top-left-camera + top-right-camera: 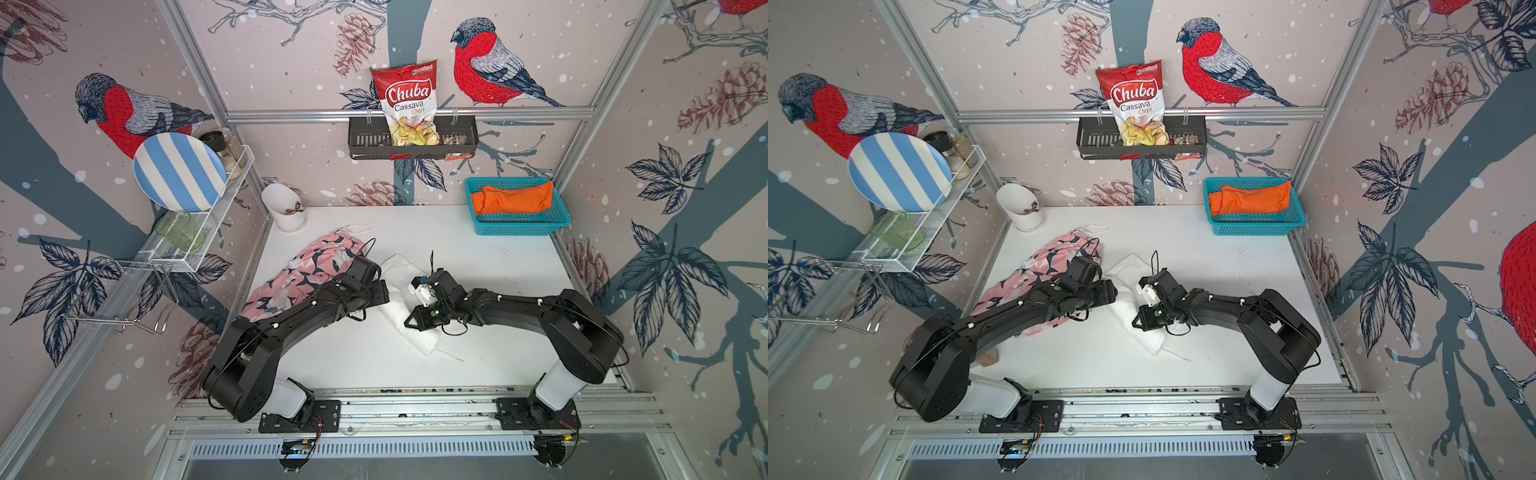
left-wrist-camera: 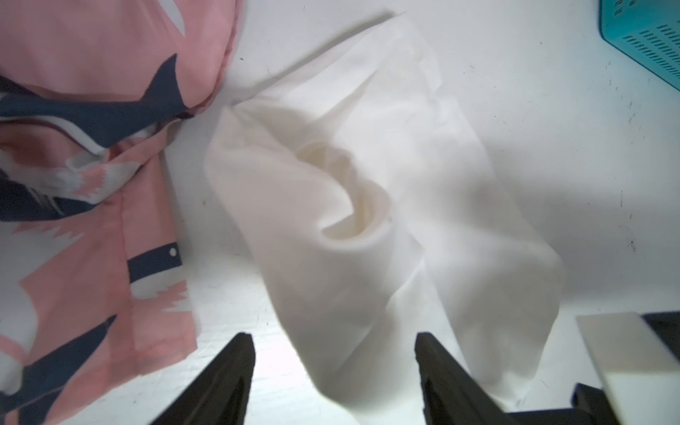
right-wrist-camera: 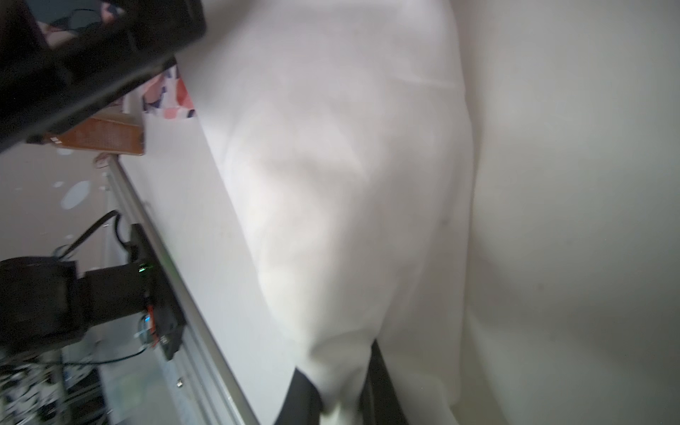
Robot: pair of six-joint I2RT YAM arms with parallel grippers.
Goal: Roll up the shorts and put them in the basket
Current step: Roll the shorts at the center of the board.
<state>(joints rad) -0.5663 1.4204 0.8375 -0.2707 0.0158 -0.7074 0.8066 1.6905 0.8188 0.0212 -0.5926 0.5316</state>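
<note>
right claw (image 3: 340, 390) pinching white shorts (image 1: 419, 336), mid-table, well short of teal basket (image 1: 517, 226); left claw (image 2: 335, 349) spread, empty, over same cloth. guess: roll just starting, next needs tight even tuck. pink shorts (image 1: 299, 270) flat, farther from basket; orange shorts (image 1: 513, 199) inside it.

pink shorts (image 1: 316, 257) partly under left arm (image 1: 291, 316), basket (image 2: 640, 36) cut off

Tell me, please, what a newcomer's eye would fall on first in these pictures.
The orange shorts blaze from the teal basket at the far right corner of the table, and a red chips bag stands in the black wall shelf at the back. At mid-table the right pincer pinches the white shorts, while the left arm reaches over the pink patterned shorts beside them.
</note>
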